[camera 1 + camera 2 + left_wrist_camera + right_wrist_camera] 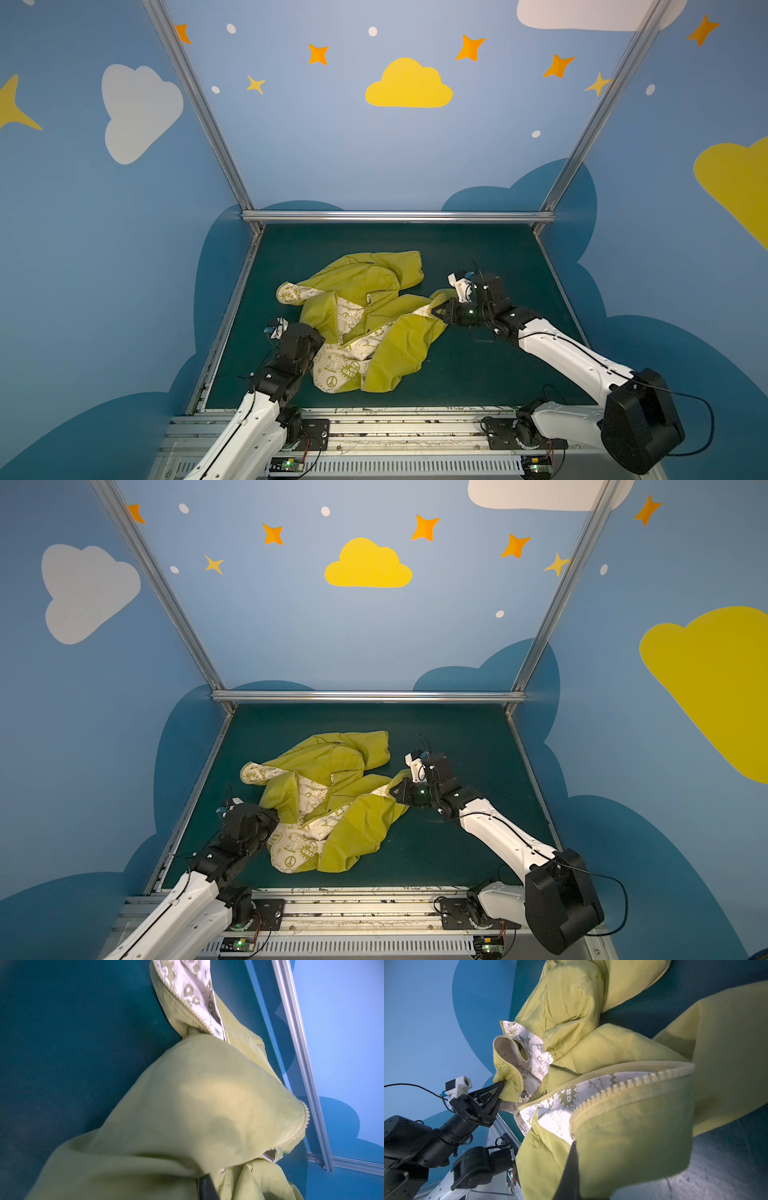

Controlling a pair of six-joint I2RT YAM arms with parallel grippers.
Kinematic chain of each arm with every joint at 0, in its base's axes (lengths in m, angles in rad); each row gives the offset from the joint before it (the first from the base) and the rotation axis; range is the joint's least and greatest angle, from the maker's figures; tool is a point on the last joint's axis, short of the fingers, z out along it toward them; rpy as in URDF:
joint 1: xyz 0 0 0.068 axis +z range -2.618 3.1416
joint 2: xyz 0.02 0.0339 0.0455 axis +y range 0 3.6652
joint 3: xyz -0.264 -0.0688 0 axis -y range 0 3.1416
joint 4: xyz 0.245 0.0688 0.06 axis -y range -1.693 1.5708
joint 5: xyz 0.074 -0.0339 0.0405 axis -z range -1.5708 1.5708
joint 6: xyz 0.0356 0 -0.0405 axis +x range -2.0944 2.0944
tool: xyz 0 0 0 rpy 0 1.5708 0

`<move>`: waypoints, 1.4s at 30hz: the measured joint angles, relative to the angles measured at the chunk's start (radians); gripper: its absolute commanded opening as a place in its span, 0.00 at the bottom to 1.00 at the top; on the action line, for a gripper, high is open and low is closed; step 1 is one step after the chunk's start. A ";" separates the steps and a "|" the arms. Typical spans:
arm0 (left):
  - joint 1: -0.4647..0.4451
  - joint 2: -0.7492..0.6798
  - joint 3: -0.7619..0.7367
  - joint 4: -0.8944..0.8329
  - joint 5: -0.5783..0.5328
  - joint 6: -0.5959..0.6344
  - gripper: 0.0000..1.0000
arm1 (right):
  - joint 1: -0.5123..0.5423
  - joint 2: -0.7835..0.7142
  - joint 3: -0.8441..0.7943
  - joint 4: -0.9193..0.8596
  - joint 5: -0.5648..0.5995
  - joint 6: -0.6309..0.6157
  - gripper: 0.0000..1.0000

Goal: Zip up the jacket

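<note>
Dark green mat, blue walls with clouds and stars. Jacket lay crumpled and unzipped, mid-mat, slightly left; long axis roughly near-far, hood end unclear. Left gripper was pinched nearly closed on its left edge. Right gripper was clamped tight on the right zipper edge.

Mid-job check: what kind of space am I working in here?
Likely a purpose-built robot test booth, not a home: blue walls painted with clouds and stars, aluminium frame rails, and a dark green mat under the jacket.
</note>
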 measured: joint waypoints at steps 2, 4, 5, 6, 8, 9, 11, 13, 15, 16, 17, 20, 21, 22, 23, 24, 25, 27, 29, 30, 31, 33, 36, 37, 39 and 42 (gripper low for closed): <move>0.017 -0.005 -0.014 0.013 0.036 0.013 0.43 | 0.000 0.000 0.000 0.000 0.000 0.000 0.00; 0.019 0.028 -0.035 0.038 0.079 0.011 0.46 | 0.000 0.000 0.000 0.000 0.000 0.000 0.00; 0.019 0.051 -0.045 0.050 0.100 0.010 0.46 | 0.000 0.000 0.000 0.000 0.000 0.000 0.00; 0.018 0.076 -0.055 0.062 0.121 0.010 0.48 | 0.000 0.000 0.000 0.000 0.000 0.000 0.00; 0.018 0.109 -0.068 0.069 0.154 0.013 0.52 | 0.000 0.000 0.000 0.000 0.000 0.000 0.00; 0.018 0.111 -0.070 0.067 0.163 0.015 0.53 | 0.000 0.000 0.000 -0.001 0.000 0.000 0.00; 0.018 0.102 -0.070 0.070 0.171 0.021 0.54 | 0.000 0.000 0.000 -0.001 0.000 0.000 0.00; 0.018 0.092 -0.071 0.077 0.174 0.032 0.54 | 0.000 0.000 0.000 0.000 0.000 0.000 0.00; 0.016 0.095 -0.080 0.109 0.175 0.040 0.55 | 0.000 0.000 0.000 0.000 0.000 0.000 0.00; 0.013 0.103 -0.087 0.128 0.176 0.045 0.55 | 0.000 0.000 0.000 0.000 0.000 0.000 0.00; 0.010 0.114 -0.094 0.147 0.177 0.051 0.55 | 0.001 0.001 0.000 0.000 0.000 0.000 0.00; -0.017 0.170 -0.111 0.209 0.176 0.070 0.55 | 0.001 0.006 0.000 0.005 -0.002 0.003 0.00; -0.027 0.188 -0.116 0.228 0.176 0.077 0.54 | 0.001 0.008 0.000 0.007 -0.002 0.003 0.00; -0.039 0.204 -0.118 0.246 0.175 0.083 0.53 | 0.001 0.009 0.000 0.007 -0.002 0.004 0.00; -0.048 0.217 -0.118 0.261 0.174 0.086 0.52 | 0.001 0.009 0.000 0.007 -0.002 0.004 0.00; -0.056 0.228 -0.119 0.278 0.174 0.090 0.51 | 0.001 0.009 0.000 0.007 -0.002 0.004 0.00; -0.063 0.236 -0.118 0.295 0.173 0.091 0.49 | 0.001 0.009 0.000 0.007 -0.002 0.004 0.00; -0.071 0.244 -0.119 0.317 0.168 0.097 0.44 | 0.001 0.009 0.000 0.007 -0.002 0.005 0.00; -0.074 0.251 -0.121 0.340 0.160 0.102 0.39 | 0.001 0.009 0.000 0.008 -0.002 0.006 0.00; -0.074 0.254 -0.123 0.347 0.156 0.104 0.37 | 0.001 0.009 0.000 0.008 -0.003 0.006 0.00; -0.074 0.256 -0.125 0.352 0.153 0.105 0.36 | 0.001 0.009 0.000 0.008 -0.003 0.006 0.00; -0.074 0.256 -0.127 0.354 0.148 0.107 0.34 | 0.001 0.009 0.000 0.008 -0.003 0.006 0.00; -0.074 0.261 -0.127 0.356 0.142 0.111 0.32 | 0.001 0.009 0.000 0.012 -0.003 0.007 0.00; -0.074 0.266 -0.127 0.356 0.140 0.113 0.29 | 0.001 0.009 0.000 0.014 -0.003 0.007 0.00; -0.074 0.277 -0.127 0.356 0.135 0.123 0.21 | 0.001 0.009 0.000 0.017 -0.003 0.007 0.00; -0.074 0.282 -0.127 0.346 0.125 0.126 0.09 | 0.001 0.009 -0.002 0.021 -0.004 0.008 0.00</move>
